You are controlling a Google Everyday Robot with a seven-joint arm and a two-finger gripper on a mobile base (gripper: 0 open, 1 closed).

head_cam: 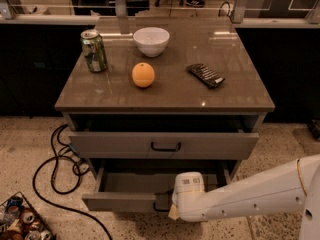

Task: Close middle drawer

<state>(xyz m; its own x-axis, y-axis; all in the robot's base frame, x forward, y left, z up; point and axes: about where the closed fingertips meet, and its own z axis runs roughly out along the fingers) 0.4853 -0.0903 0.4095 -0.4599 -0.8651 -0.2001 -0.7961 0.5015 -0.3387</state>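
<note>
The middle drawer (120, 202) is pulled well out of the cabinet, and its grey-beige front is the lowest panel in view. Its empty inside (140, 181) shows from above. Its black handle (159, 208) is partly hidden at the centre of the front. My gripper (169, 203) is at the end of the white arm (240, 196), which comes in from the right. It sits against the drawer front at the handle.
The top drawer (165, 145) stands slightly out above it. On the cabinet top (240, 91) are a green can (94, 50), a white bowl (151, 40), an orange (143, 75) and a black flat object (205, 75). A black cable (55, 169) and a basket of cans (20, 221) lie on the floor at left.
</note>
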